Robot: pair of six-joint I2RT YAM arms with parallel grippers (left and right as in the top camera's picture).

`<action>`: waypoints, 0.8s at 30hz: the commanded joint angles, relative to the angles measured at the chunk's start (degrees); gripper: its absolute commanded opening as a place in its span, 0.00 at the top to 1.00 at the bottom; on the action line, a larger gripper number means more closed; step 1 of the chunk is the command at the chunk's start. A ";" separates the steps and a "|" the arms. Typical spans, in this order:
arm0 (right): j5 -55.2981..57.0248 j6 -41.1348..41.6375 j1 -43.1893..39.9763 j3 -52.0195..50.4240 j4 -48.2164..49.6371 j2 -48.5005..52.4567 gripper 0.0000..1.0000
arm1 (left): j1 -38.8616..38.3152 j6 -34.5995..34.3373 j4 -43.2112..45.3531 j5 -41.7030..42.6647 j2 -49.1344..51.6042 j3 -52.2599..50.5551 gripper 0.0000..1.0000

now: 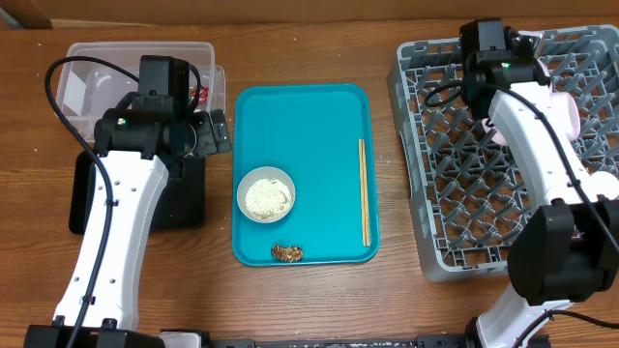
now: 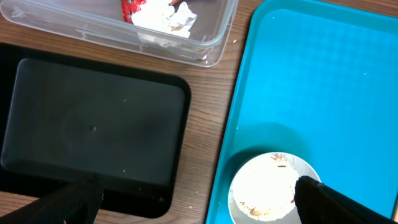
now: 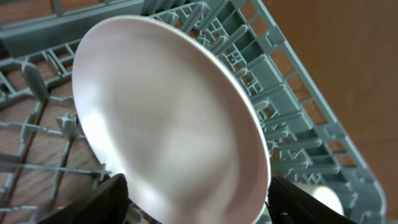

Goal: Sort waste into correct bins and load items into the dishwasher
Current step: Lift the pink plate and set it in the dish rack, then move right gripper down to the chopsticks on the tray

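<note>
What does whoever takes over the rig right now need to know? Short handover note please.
Left gripper: open, empty, hovering by the black tray.
Right gripper: open, fingers either side of the plate, which leans tilted in the dish rack.
Done: wrapper and tissue are in the clear tub; plate racked.
Left: bowl with rice, chopsticks and brown food lump, all on the teal tray. Black tray holds nothing yet.
</note>
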 commanded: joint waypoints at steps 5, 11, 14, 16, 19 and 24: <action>-17.92 -0.15 0.13 5.92 -3.52 -10.01 0.20 | 0.15 -0.81 0.22 -0.46 -0.59 1.25 0.00; -53.33 -0.17 1.68 5.31 -9.62 -12.79 0.20 | 0.15 -0.79 0.24 0.02 -0.59 1.25 0.00; -56.19 -0.11 4.66 2.40 -11.06 -12.76 0.20 | 0.15 -0.81 0.33 1.27 -0.59 1.25 0.00; -56.22 -0.07 7.26 -0.26 -11.19 -12.63 0.20 | 0.15 -0.81 0.39 1.42 -0.59 1.25 0.00; -56.19 0.46 12.63 -6.19 -9.81 -11.74 0.21 | 0.15 -0.79 0.37 1.40 -0.59 1.25 0.00; -56.26 3.54 18.29 -13.22 -5.25 -9.18 0.23 | 0.15 -0.79 0.39 1.40 -0.59 1.25 0.00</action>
